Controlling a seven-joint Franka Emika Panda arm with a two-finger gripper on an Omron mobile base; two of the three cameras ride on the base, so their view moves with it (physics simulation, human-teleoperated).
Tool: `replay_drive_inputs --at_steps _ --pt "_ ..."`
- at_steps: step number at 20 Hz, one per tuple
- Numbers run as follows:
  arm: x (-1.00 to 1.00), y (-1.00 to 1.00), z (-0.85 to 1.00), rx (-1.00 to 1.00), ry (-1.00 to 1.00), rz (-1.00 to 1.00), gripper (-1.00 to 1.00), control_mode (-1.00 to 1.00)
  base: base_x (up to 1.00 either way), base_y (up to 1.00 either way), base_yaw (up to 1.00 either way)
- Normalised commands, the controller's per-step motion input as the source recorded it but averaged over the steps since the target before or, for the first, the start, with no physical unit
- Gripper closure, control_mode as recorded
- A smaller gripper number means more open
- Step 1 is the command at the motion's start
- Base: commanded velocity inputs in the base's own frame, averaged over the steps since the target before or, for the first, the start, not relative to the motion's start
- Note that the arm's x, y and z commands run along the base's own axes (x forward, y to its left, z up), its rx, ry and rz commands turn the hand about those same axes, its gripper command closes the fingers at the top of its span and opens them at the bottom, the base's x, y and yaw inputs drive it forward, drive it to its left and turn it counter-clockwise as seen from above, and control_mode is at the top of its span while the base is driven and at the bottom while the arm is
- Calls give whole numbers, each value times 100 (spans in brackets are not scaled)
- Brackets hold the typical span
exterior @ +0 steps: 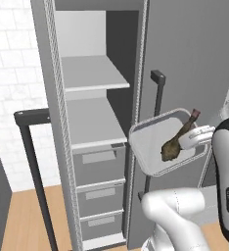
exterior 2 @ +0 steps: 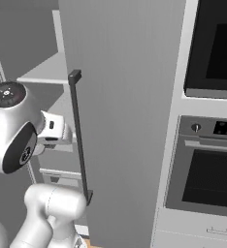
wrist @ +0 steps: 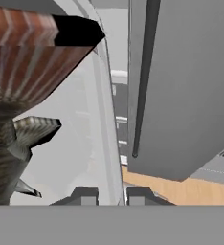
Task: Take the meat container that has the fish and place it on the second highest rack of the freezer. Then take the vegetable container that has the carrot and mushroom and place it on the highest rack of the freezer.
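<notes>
- Now the tool [wrist: 107, 195] pinches the rim of the meat container [exterior: 150, 139], held tilted before the open freezer [exterior: 94, 122].
- Inside it lies the fish [exterior: 177, 142], level with the second highest rack [exterior: 94, 125].

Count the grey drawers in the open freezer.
3 drawers, stacked below the lower shelf of the freezer: top drawer, middle drawer, bottom drawer. None looks hidden.
</notes>
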Motion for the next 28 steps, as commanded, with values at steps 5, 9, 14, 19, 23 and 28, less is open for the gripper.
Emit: replay_drive_inputs --at_steps 5,9,14,19,23,28 --pt "-5 95 0 11 5 -42 100 -100 0 0 0" --pt "-2 72 0 21 18 -46 100 -100 0 0 0" --pt "0 12 -14 45 25 -45 100 -100 0 0 0" --pt "6 32 -44 33 9 -24 100 -100 0 0 0" --pt "15 65 -44 5 -3 -30 100 -100 0 0 0" --pt "37 29 -25 5 -2 -25 100 -100 0 0 0"
